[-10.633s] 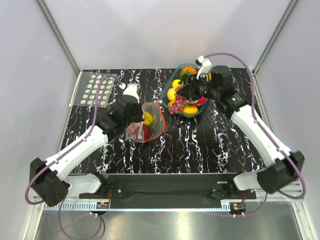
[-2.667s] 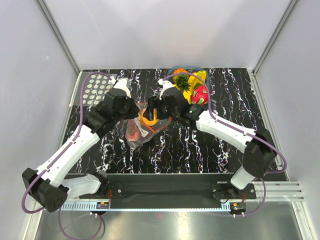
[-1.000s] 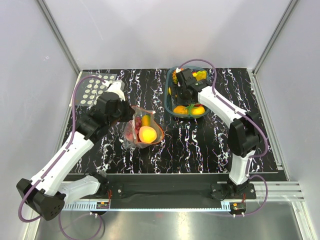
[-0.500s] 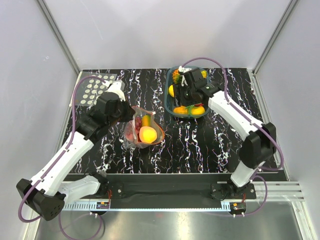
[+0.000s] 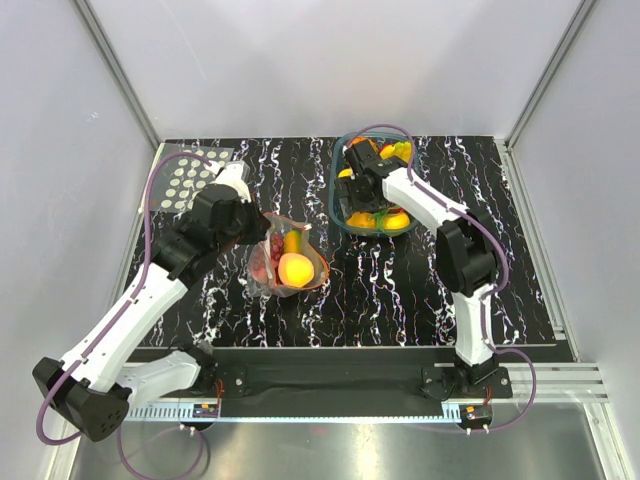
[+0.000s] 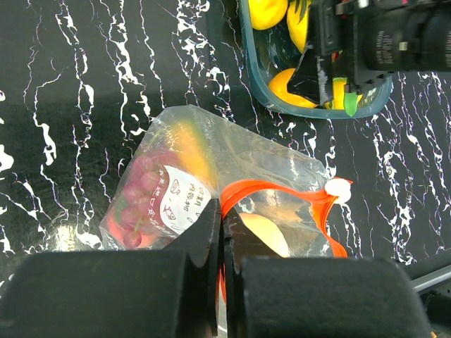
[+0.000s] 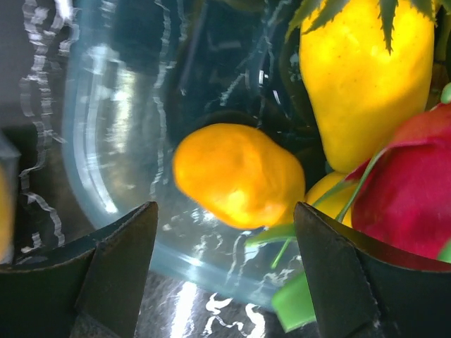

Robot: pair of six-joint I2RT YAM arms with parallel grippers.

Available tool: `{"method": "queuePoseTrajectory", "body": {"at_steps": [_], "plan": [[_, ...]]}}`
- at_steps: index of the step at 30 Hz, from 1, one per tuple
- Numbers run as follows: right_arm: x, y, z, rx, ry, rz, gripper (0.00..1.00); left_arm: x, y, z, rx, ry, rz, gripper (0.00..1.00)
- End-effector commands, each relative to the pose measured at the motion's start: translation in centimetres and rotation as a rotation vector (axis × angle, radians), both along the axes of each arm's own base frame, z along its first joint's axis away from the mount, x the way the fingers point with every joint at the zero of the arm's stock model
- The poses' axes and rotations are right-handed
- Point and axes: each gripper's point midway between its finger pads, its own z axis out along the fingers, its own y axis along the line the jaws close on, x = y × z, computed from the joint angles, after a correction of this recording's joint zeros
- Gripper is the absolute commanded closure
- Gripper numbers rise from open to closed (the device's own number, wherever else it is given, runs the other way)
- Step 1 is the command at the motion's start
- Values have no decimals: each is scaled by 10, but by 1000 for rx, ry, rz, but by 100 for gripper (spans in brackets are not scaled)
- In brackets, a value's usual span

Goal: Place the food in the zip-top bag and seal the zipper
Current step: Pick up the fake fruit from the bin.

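Jaws of the left gripper [image 6: 220, 225] are clamped on the red-orange zipper [image 6: 246, 187] of the clear zip-top bag [image 6: 211, 158], centre of the top view, with dark red grapes [image 6: 137, 204] and a yellow fruit [image 5: 293, 268] inside. The right gripper [image 7: 225, 215] gapes wide over an orange fruit [image 7: 236, 174] in the teal tray [image 5: 335, 205], upper right.

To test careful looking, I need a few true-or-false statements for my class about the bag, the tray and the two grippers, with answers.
1. The left gripper pinches the red-orange strip of the bag. True.
2. The bag is empty. False: it holds fruit, including a yellow-orange fruit.
3. The right gripper is open, with an orange fruit in the tray showing between its fingers. True.
4. The bag's mouth is sealed. False: the strip gapes in an open loop.
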Motion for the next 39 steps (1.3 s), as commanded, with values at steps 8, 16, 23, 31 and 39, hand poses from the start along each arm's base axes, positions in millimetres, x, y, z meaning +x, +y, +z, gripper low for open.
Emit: {"method": "queuePoseTrajectory", "body": {"at_steps": [8, 16, 23, 31, 39], "plan": [[-7, -11, -38, -98, 120, 111, 9, 4, -4, 20, -40, -72, -16, 100], [-18, -11, -57, -122, 223, 119, 25, 5, -4, 20, -39, -72, -15, 100], [0, -2, -10, -34, 74, 57, 55, 4, -3, 20, -36, -72, -13, 100], [10, 4, 74, 98, -127, 6, 56, 7, -5, 18, -32, -64, -14, 100], [-34, 24, 170, 401, -283, 112, 58, 18, -14, 16, -40, -43, -17, 100]]}}
